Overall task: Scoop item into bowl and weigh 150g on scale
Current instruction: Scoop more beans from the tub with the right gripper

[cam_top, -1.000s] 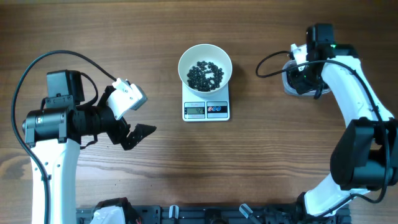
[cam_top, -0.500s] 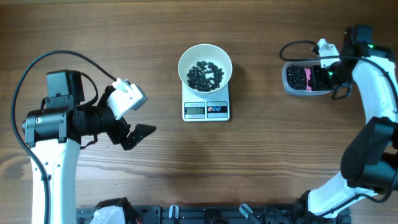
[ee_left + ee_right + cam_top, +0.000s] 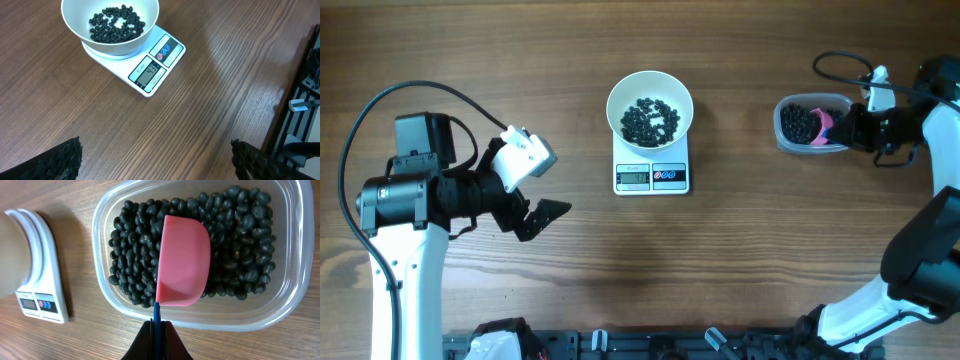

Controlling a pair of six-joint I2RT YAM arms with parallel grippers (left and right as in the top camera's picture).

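Observation:
A white bowl (image 3: 650, 108) (image 3: 111, 31) holding a shallow layer of black beans (image 3: 650, 119) stands on the white scale (image 3: 652, 176) (image 3: 150, 67) at mid-table. More of the beans (image 3: 235, 245) fill a clear tub (image 3: 804, 123) (image 3: 115, 300) at the right. My right gripper (image 3: 158, 330) (image 3: 848, 128) is shut on the blue handle of a pink scoop (image 3: 183, 267) (image 3: 824, 128), whose cup is turned on its side above the beans in the tub. My left gripper (image 3: 155, 160) (image 3: 535, 215) hangs open over bare wood, well left of the scale.
A black cable (image 3: 840, 62) loops behind the right arm near the tub. A dark rack (image 3: 650, 345) runs along the table's front edge. Bare wood lies between the scale and the tub.
The right arm has swung rightward and away from over the tub, so the tub and pink scoop now show from above. The left arm, bowl and scale stay put.

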